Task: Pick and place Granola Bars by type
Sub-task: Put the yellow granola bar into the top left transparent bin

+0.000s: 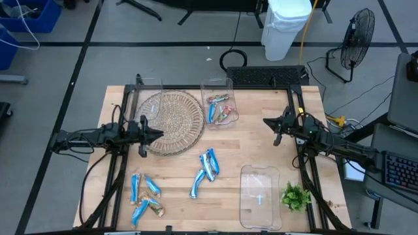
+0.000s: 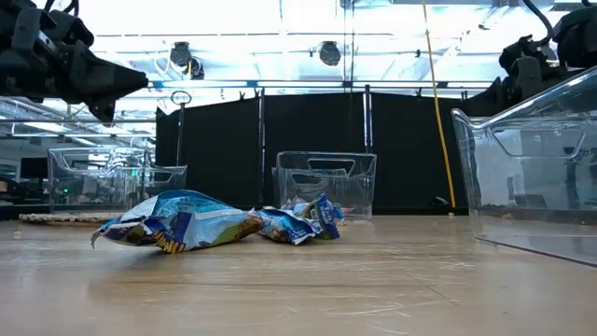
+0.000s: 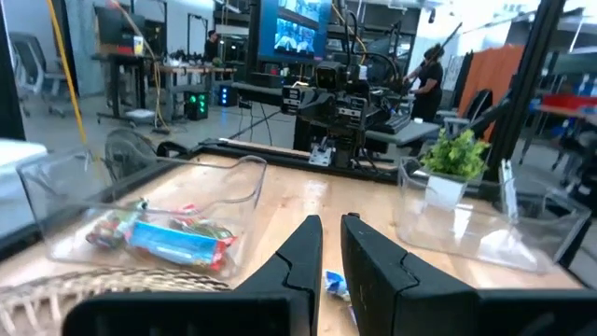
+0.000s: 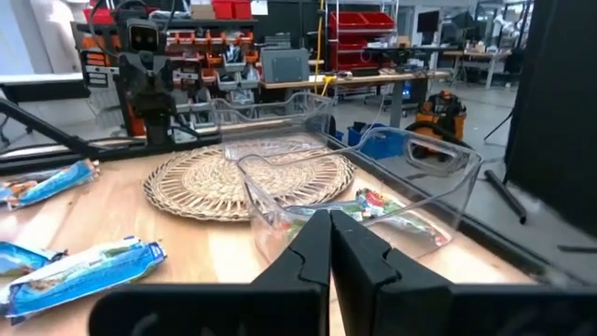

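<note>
Several blue-and-white granola bars (image 1: 206,171) lie in a loose heap at the table's middle. More bars (image 1: 144,194) lie near the front left, some of them brownish. A clear bin (image 1: 219,108) at the far middle holds a blue bar and reddish bars (image 3: 159,238). My left gripper (image 1: 159,134) is slightly open and empty, hovering over the near right edge of a round woven mat (image 1: 168,121). My right gripper (image 1: 266,121) is shut and empty, hovering above the table right of the bin. The two wrist views show both sets of fingers, left (image 3: 331,245) and right (image 4: 331,241), holding nothing.
An empty clear bin (image 1: 147,91) stands at the far left by the mat. Another clear bin (image 1: 260,196) lies at the near right. A green leafy sprig (image 1: 295,196) sits beside it. Bare wood shows between the heaps and under my right gripper.
</note>
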You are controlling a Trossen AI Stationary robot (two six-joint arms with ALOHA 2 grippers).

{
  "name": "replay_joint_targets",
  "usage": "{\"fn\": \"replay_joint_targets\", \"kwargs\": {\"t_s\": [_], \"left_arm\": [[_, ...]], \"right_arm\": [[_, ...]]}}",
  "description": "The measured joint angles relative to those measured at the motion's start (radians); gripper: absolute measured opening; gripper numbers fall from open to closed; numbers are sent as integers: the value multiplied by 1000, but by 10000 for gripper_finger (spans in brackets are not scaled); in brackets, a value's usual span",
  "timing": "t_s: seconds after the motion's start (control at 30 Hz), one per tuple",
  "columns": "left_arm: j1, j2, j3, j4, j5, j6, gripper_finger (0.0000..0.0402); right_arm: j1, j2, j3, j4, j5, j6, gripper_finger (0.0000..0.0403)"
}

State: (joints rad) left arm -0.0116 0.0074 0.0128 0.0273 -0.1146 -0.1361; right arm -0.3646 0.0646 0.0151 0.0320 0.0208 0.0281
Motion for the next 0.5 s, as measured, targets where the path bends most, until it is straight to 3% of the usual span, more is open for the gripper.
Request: {"fn": "replay_joint_targets", "kwargs": {"t_s": [0.3,0.5], "left_arm": [[0,0,0,1,0,28,49],[0,0,-3,28,6,-118,49]], "right_arm": [[0,2,0,0,0,153,0],[0,2,0,1,2,151,0]]}}
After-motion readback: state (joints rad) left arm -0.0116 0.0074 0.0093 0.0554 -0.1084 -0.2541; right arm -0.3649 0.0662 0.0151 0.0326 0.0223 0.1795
